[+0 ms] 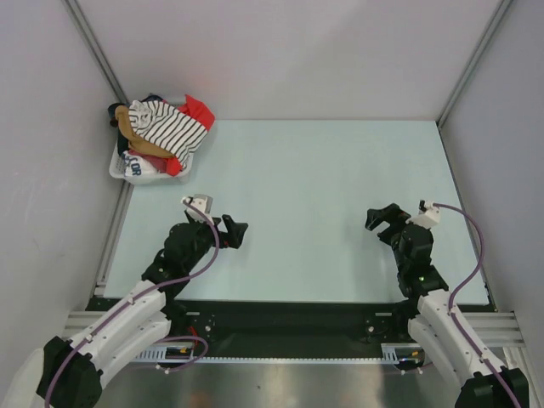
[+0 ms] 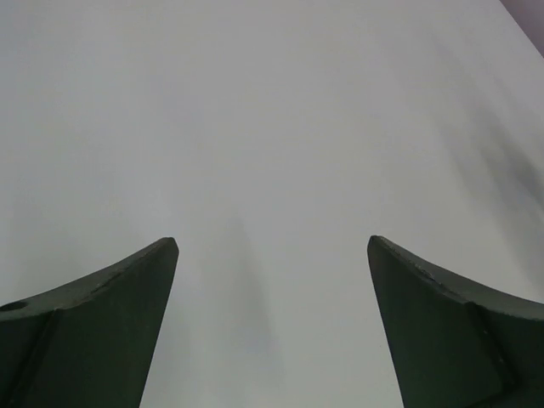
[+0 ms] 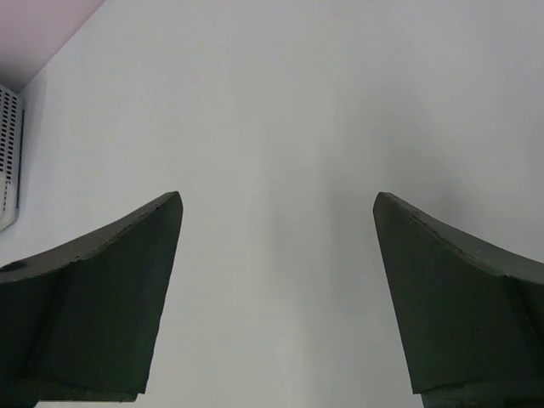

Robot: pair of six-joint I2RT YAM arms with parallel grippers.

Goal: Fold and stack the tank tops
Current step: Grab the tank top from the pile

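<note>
Step in hand: the very start, by my read, w/ nothing pulled out yet. Both tops sit in the basket [image 1: 119, 170] at the table's [image 1: 323, 170] far-left corner. The striped top [image 1: 170, 127] lies on top of the heap, the tan top [image 1: 129, 126] under it on the left side, w/ red cloth [image 1: 200, 109] and other garments mixed in. L gripper [image 1: 231, 231] and R gripper [image 1: 378, 219] both hang over the table's near half, jaws spread wide, nothing in them, well apart from the basket.

Next move prob. calls for the L gripper, the nearer one, to reach the far-left corner and pinch the striped top alone, w/o dragging the tan top or red cloth along, then lay it flat mid-table.

Views: only the top cam shows the tops and heap. L wrist cam shows the L gripper [image 2: 272, 246] over bare table, no more. R wrist cam shows the R gripper [image 3: 278, 200] likewise, plus a slatted white edge [image 3: 7, 153] at far left, prob. the basket.
</note>
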